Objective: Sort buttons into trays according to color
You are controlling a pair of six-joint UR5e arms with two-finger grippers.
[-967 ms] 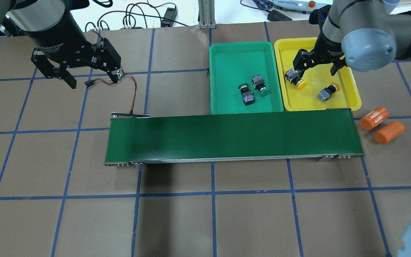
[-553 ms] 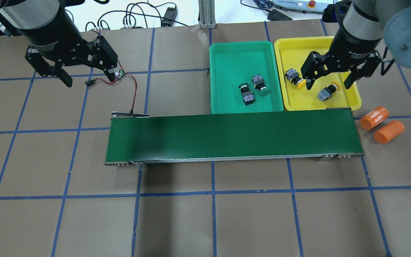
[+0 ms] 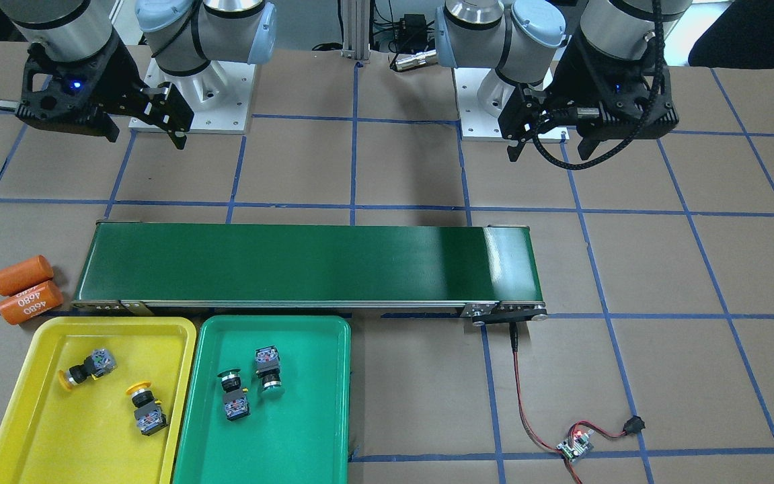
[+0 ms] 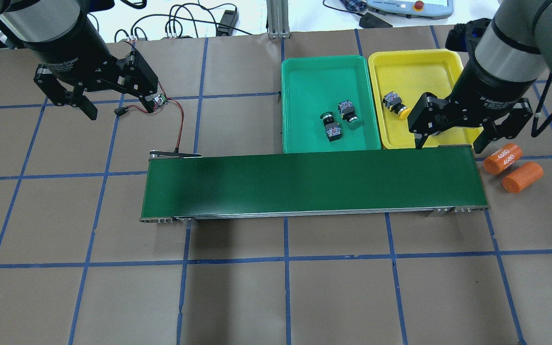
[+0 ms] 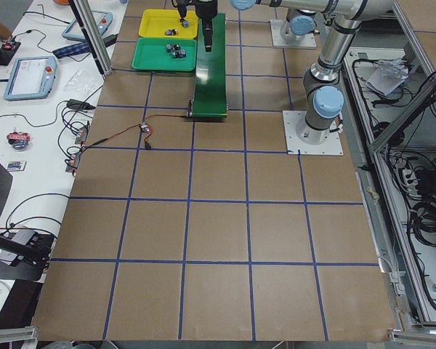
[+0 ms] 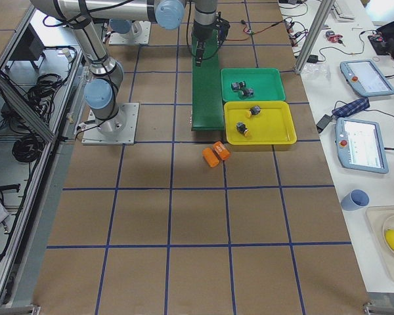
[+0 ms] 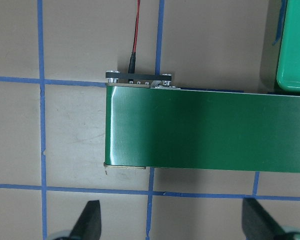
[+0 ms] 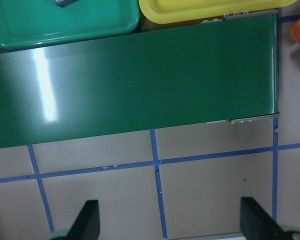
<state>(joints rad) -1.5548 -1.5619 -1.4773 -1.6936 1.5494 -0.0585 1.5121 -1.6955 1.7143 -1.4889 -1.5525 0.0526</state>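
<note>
Two green buttons (image 4: 329, 128) (image 4: 348, 115) lie in the green tray (image 4: 323, 72). Two yellow buttons (image 3: 87, 368) (image 3: 144, 407) lie in the yellow tray (image 3: 30, 430). In the overhead view only one yellow button (image 4: 395, 104) shows in the yellow tray (image 4: 410, 72); the right arm hides the other. My right gripper (image 4: 452, 142) is open and empty, high over the tray's near edge and the conveyor's right end. Its wrist view shows the open right gripper (image 8: 171, 222) with nothing between the fingers. My left gripper (image 4: 120, 106) is open and empty at the far left, as its wrist view confirms for the left gripper (image 7: 172, 225).
A long dark-green conveyor belt (image 4: 311, 182) runs across the middle, in front of both trays. Two orange cylinders (image 4: 502, 158) (image 4: 522, 177) lie right of its end. A small circuit board (image 4: 161, 99) with a red wire lies behind the conveyor's left end.
My right gripper has drawn back from the yellow button in the yellow tray toward the conveyor's right end, staying open. The button stays in the tray. The left gripper has barely shifted.
</note>
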